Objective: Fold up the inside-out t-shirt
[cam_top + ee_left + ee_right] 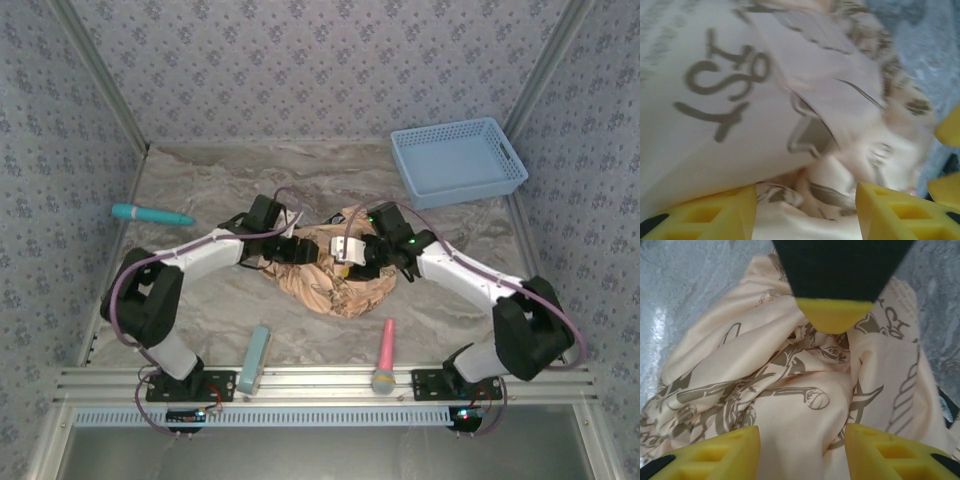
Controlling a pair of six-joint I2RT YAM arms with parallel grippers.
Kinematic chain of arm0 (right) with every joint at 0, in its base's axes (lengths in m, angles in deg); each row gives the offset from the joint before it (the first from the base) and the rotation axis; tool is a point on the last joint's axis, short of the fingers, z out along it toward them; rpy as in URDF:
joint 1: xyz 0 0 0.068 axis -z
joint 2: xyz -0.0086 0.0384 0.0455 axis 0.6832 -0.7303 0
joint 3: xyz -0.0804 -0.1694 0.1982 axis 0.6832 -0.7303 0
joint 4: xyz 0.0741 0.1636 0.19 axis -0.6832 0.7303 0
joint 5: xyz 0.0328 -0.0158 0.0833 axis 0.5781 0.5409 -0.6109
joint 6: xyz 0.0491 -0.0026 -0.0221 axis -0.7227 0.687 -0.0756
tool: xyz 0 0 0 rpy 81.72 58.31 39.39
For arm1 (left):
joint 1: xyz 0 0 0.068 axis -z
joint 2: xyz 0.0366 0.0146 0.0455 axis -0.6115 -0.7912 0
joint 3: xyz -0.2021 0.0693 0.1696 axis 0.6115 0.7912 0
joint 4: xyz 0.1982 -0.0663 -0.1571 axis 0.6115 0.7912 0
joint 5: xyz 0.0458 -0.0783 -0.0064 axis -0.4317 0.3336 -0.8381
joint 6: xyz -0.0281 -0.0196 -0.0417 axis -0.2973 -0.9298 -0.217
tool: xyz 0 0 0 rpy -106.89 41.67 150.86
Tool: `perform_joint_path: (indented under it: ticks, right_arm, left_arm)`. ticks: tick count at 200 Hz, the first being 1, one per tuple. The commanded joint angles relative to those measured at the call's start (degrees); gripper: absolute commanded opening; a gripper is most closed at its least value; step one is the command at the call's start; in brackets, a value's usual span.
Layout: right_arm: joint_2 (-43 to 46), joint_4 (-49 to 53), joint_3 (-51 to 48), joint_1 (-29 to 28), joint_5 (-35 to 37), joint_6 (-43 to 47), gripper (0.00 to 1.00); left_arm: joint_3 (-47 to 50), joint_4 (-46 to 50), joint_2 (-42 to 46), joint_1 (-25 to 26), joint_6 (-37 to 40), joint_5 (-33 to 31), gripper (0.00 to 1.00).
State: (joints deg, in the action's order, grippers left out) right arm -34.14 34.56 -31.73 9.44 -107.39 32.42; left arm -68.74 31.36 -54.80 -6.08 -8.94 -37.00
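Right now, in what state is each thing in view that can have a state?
Peach-tan printed cloth t-shirt: crumpled in a heap, not folded.
Light-blue plastic mesh basket: upright, empty.
Left hand: open, over the t-shirt.
Right hand: open, over the t-shirt.
Teal pen-shaped stick: lying flat.
Pale-blue flat bar: lying flat.
Pink-handled tool: lying flat.

We see the inside-out t-shirt (335,285) in soft peach-tan, covered with a faded brown line print of leaves, scrolls and lettering. The surface (200,180) is marbled grey and white. The walls (300,60) carry a small dark floral repeat on blue-grey. The basket (458,160) is a light blue lattice. We note bright yellow jaws, a teal tool (150,214), and a pink tool (385,352) with a yellow-green head.
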Motion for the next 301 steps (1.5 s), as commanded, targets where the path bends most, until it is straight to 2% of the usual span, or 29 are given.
perform_joint_path:
  ticks: [1, 12, 30, 34, 44, 53, 58, 64, 79, 111, 132, 147, 154, 161, 173, 194, 201, 213, 219, 234, 249, 274, 301]
  right_arm:
    - [-4.3, -3.9, 1.4, -1.5, 2.4, -1.2, 0.5]
    - [-6.6, -4.5, 2.4, -2.1, 3.3, -1.9, 0.48]
    - [-9.0, -4.6, 3.4, -2.8, 5.7, -1.6, 0.38]
    - [-9.2, -4.7, 3.5, -2.8, 6.1, -1.7, 0.32]
    - [-8.7, -5.4, 3.5, -2.7, 6.6, -2.1, 0.09]
    - [-7.3, -5.8, 3.4, -2.6, 6.0, -2.1, 0.0]
    - [-6.4, -6.0, 3.4, -2.5, 4.9, -2.2, 0.0]
    - [-4.7, -6.3, 3.4, -2.2, 3.2, -2.6, 0.0]
    - [-0.8, -6.4, 4.6, -1.1, -1.8, -4.4, 0.0]
    - [8.1, -8.1, 7.3, 5.6, -14.1, -10.9, 0.0]
    - [13.1, -6.0, 5.2, 9.5, -12.2, -10.9, 0.0]
    - [15.2, -4.4, 0.4, 12.0, -11.6, -10.8, 0.0]
    - [15.2, -2.6, -2.2, 12.7, -11.8, -9.2, 0.02]
    - [14.6, -3.5, -5.0, 12.6, -7.8, -10.5, 0.01]
    - [12.1, -5.1, -8.4, 12.9, 0.7, -16.4, 0.05]
    - [7.5, -1.9, -9.8, 13.5, 9.5, -20.5, 0.13]
    - [7.3, -0.9, -9.4, 13.1, 12.2, -20.7, 0.19]
    - [10.3, -1.6, -9.5, 11.7, 15.1, -20.1, 0.21]
    - [13.0, -3.4, -10.0, 11.1, 15.0, -19.2, 0.27]
    - [19.9, -7.9, -11.6, 10.0, 10.6, -14.9, 0.51]
    - [23.3, -7.4, -10.9, 9.4, 3.4, -7.8, 0.6]
    - [18.7, 0.6, -5.1, 8.7, -6.2, -1.0, 0.61]
    - [9.8, 1.7, -2.5, 5.0, -2.8, 1.1, 0.63]
  left_arm:
    - [-2.6, 2.2, -2.9, -0.3, -3.5, -4.4, 0.55]
    - [-3.4, 3.0, -4.1, -0.2, -3.3, -4.7, 0.53]
    - [-3.9, 3.6, -5.2, -0.2, -3.0, -4.7, 0.49]
    - [-4.0, 3.8, -5.2, -0.2, -2.9, -4.9, 0.47]
    - [-3.8, 3.5, -5.0, -0.2, -2.7, -5.0, 0.42]
    - [-3.6, 3.3, -4.4, -0.3, -2.5, -5.5, 0.31]
    - [-3.5, 2.9, -4.0, -0.3, -2.1, -5.6, 0.23]
    - [-3.6, 3.1, -3.2, -0.4, -0.9, -5.2, 0.19]
    - [-4.7, 6.4, -0.3, -2.1, 3.4, -6.3, 0.0]
    - [-3.0, 6.6, 10.8, -9.5, 11.7, -4.1, 0.0]
    - [-2.5, 6.7, 13.1, -12.6, 13.8, -2.5, 0.0]
    - [-1.0, 5.4, 11.9, -13.9, 11.7, -0.4, 0.0]
    - [0.1, 3.7, 11.2, -13.9, 10.0, 0.4, 0.0]
    - [1.5, 1.1, 10.6, -13.5, 8.2, 2.5, 0.01]
    - [3.3, -3.8, 10.2, -11.4, 6.2, 5.7, 0.18]
    - [2.2, -5.4, 9.7, -5.1, 8.2, 5.0, 0.41]
    - [1.0, -4.8, 8.9, -3.2, 8.9, 5.3, 0.43]
    - [-1.4, -3.0, 6.9, -0.7, 9.5, 5.8, 0.45]
    - [-2.5, -2.5, 5.7, 0.4, 9.7, 6.3, 0.46]
    - [-4.9, -1.0, 2.9, 2.8, 9.6, 6.5, 0.46]
    - [-6.7, -0.3, 0.4, 4.5, 9.0, 5.7, 0.47]
    - [-9.1, 0.9, -3.7, 6.2, 9.6, 3.1, 0.49]
    - [-13.4, 4.7, -9.4, 6.3, 12.5, -1.6, 0.51]
